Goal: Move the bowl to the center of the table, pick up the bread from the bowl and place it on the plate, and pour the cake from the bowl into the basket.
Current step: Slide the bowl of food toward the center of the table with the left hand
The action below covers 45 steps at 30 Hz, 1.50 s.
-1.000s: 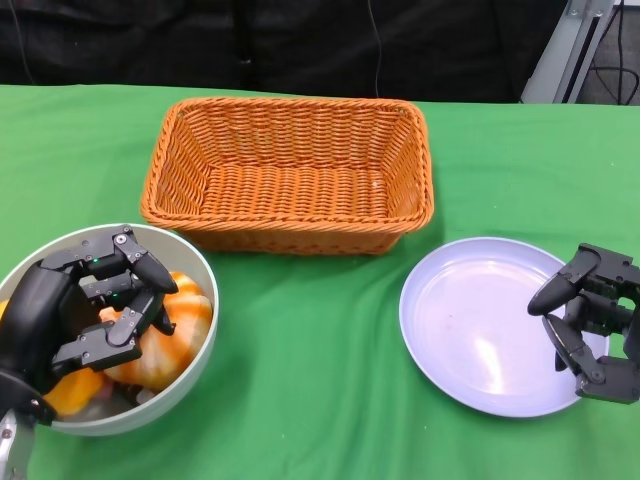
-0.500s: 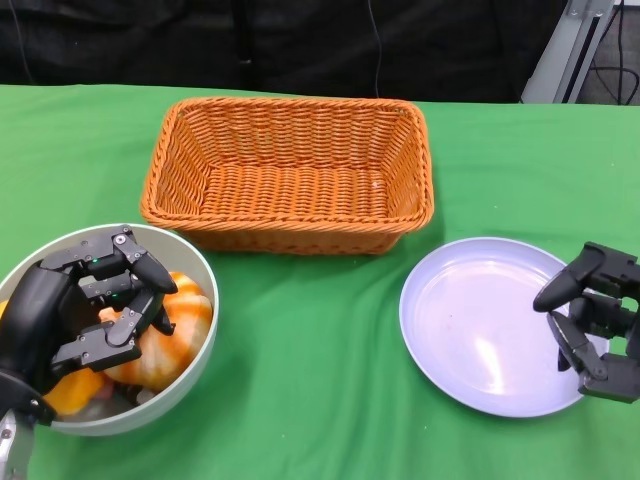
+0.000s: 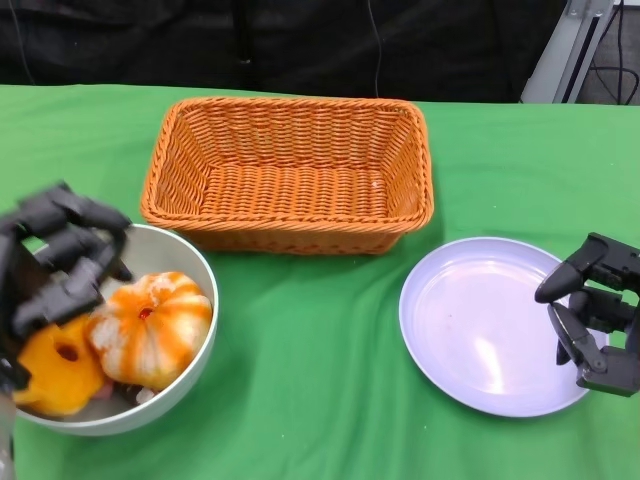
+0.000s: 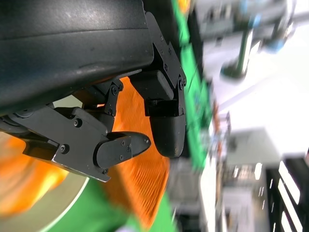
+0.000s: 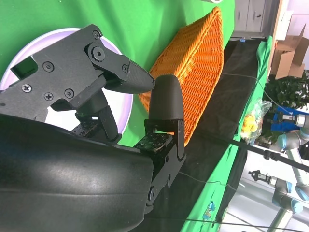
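Grey and round, the bowl sits at the table's eight o'clock holding an orange-streaked bread and a yellow cake; the left hand hovers blurred, fingers nearly closed, empty. At four o'clock, over the lilac plate, the right hand hangs empty, fingers nearly closed. Right wrist view: fingers nearly closed before the wicker basket. Left wrist view: fingers nearly closed, holding nothing.

One bowl, one basket, one plate, two orange pastries.

head view looks down over the table; both wrist views sit close behind their hands, sharing the basket.
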Tool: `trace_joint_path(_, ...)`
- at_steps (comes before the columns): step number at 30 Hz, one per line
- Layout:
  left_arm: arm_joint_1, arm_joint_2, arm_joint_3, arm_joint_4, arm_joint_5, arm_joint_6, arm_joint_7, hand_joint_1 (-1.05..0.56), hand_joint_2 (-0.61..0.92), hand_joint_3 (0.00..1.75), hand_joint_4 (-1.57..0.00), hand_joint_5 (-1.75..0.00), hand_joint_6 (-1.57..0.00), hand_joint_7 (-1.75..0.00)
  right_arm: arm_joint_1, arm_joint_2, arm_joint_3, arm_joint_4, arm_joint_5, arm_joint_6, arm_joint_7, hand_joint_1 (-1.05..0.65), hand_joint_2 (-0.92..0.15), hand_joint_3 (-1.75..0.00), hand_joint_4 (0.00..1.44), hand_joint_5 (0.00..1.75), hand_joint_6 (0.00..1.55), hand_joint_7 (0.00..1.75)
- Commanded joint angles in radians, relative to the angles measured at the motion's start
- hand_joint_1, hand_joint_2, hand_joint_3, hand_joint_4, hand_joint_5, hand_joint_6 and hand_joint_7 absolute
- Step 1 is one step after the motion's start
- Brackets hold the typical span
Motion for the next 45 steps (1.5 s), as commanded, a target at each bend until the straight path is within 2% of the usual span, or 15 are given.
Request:
trace_joint_path(1, -0.044, 0.052, 0.052, 0.004, 0.013, 0.025, 0.073, -0.15, 0.90, 0.42, -0.78, -1.38, -0.86, -0.80, -0.009, 0.002, 0.006, 0.001, 0.002, -0.005, -0.005, -0.13, -0.58, -0.97, 0.74, 1.75, 0.58, 1.50)
trace_joint_path(2, -0.051, 0.061, 0.062, 0.011, 0.018, 0.023, 0.087, -0.15, 0.91, 0.39, -0.77, -1.35, -0.86, -0.76, -0.009, 0.003, 0.007, 0.002, 0.001, -0.007, -0.007, -0.13, -0.58, -0.98, 0.74, 1.75, 0.58, 1.49)
trace_joint_path(3, -0.057, 0.068, 0.069, 0.018, 0.019, 0.020, 0.093, -0.16, 0.91, 0.34, -0.77, -1.23, -0.89, -0.60, -0.009, 0.004, 0.008, 0.001, 0.000, -0.008, -0.009, -0.12, -0.59, -0.98, 0.74, 1.74, 0.59, 1.49)
trace_joint_path(6, -0.071, 0.096, 0.085, 0.043, 0.027, 0.014, 0.102, -0.21, 0.92, 0.26, -0.78, -0.99, -0.95, -0.35, -0.009, 0.007, 0.010, 0.000, 0.002, -0.008, -0.011, -0.11, -0.59, -0.99, 0.74, 1.74, 0.59, 1.48)
trace_joint_path(7, -0.075, 0.105, 0.088, 0.052, 0.032, 0.014, 0.104, -0.27, 0.92, 0.20, -0.80, -0.73, -0.94, -0.22, -0.010, 0.007, 0.010, 0.001, 0.002, -0.010, -0.011, -0.11, -0.59, -0.99, 0.74, 1.74, 0.60, 1.47)
trace_joint_path(8, -0.083, 0.124, 0.091, 0.072, 0.040, 0.016, 0.103, -0.30, 0.92, 0.17, -0.83, -0.62, -0.95, -0.17, -0.009, 0.008, 0.012, -0.001, 0.001, -0.008, -0.012, -0.11, -0.59, -0.99, 0.74, 1.74, 0.60, 1.47)
trace_joint_path(9, -0.090, 0.141, 0.094, 0.096, 0.050, 0.013, 0.102, -0.37, 0.92, 0.14, -0.84, -0.42, -0.91, -0.09, -0.009, 0.009, 0.013, -0.003, 0.003, -0.005, -0.012, -0.11, -0.58, -0.99, 0.74, 1.74, 0.60, 1.47)
trace_joint_path(11, -0.107, 0.174, 0.095, 0.155, 0.079, -0.007, 0.108, -0.42, 0.92, 0.13, -0.85, -0.25, -0.89, -0.03, -0.008, 0.009, 0.014, -0.005, 0.006, -0.004, -0.012, -0.12, -0.58, -0.99, 0.74, 1.74, 0.60, 1.46)
trace_joint_path(12, -0.117, 0.188, 0.097, 0.191, 0.089, -0.016, 0.111, -0.48, 0.92, 0.15, -0.80, -0.18, -0.83, -0.01, -0.008, 0.008, 0.014, -0.004, 0.009, -0.006, -0.011, -0.11, -0.58, -0.99, 0.74, 1.74, 0.60, 1.46)
trace_joint_path(15, -0.150, 0.232, 0.090, 0.305, 0.141, -0.063, 0.131, -0.55, 0.92, 0.17, -0.75, -0.11, -0.76, 0.00, -0.009, 0.009, 0.014, -0.007, 0.016, -0.001, -0.011, -0.10, -0.59, -0.99, 0.73, 1.75, 0.60, 1.46)
trace_joint_path(21, -0.191, 0.346, -0.007, 0.538, 0.349, -0.196, 0.221, -0.69, 0.92, 0.28, -0.63, -0.02, -0.62, 0.00, -0.009, 0.007, 0.018, -0.005, 0.015, -0.002, -0.010, -0.10, -0.58, -0.99, 0.73, 1.75, 0.59, 1.46)
trace_joint_path(24, -0.208, 0.376, -0.044, 0.607, 0.406, -0.223, 0.244, -0.75, 0.92, 0.33, -0.58, 0.00, -0.58, 0.00, -0.010, 0.008, 0.020, -0.001, 0.014, -0.006, -0.010, -0.11, -0.58, -0.99, 0.73, 1.75, 0.59, 1.45)
trace_joint_path(29, -0.238, 0.404, -0.081, 0.699, 0.430, -0.235, 0.233, -0.75, 0.92, 0.37, -0.45, 0.00, -0.50, 0.00, -0.012, 0.009, 0.024, 0.000, 0.008, -0.008, -0.012, -0.12, -0.58, -0.98, 0.74, 1.74, 0.61, 1.44)
trace_joint_path(34, -0.266, 0.424, -0.129, 0.749, 0.434, -0.159, 0.138, -0.84, 0.92, 0.50, -0.35, 0.00, -0.36, 0.00, -0.019, 0.012, 0.027, 0.005, 0.009, -0.012, -0.011, -0.11, -0.58, -1.00, 0.75, 1.74, 0.61, 1.44)
trace_joint_path(45, -0.290, 0.416, -0.144, 0.739, 0.368, 0.022, -0.068, -0.88, 0.92, 0.59, -0.28, 0.00, -0.26, 0.00, -0.033, 0.015, 0.032, 0.028, 0.005, -0.031, -0.009, -0.14, -0.57, -0.98, 0.75, 1.72, 0.63, 1.42)
